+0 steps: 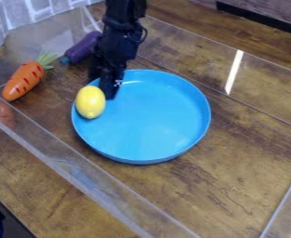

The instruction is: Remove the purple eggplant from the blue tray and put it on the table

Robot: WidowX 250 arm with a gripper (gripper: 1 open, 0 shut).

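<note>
- Purple eggplant lying on the surface just outside the tray, off its upper-left rim, partly hidden behind the arm.
- Blue tray holding only a lemon near its left rim; no eggplant inside.
- Judged from this layout: removal from the tray apparently done, eggplant already resting on the wood; only the release and the pull-away possibly left.
- Gripper pointing steeply down at the tray's upper-left edge, right beside the eggplant; fingers dark and merged with the arm body, so gap not readable — cannot tell whether spread, narrowed, or clamped on anything.
- Contact between fingers and eggplant also unclear; end opposite the stem hidden by the arm.
- Carrot further left on the surface, well apart from the gripper.
- Edges: tray rim directly below and beside the gripper, lemon just beneath it to the lower left; a sideways move toward the lemon likely to nudge it.
- Clear upright walls around the planks, with a top edge running diagonally across the lower left.
- Open room: wide bare stretch of surface to the right and front of the tray; straight up looks the safest way out, clear of rim, lemon and eggplant.
</note>
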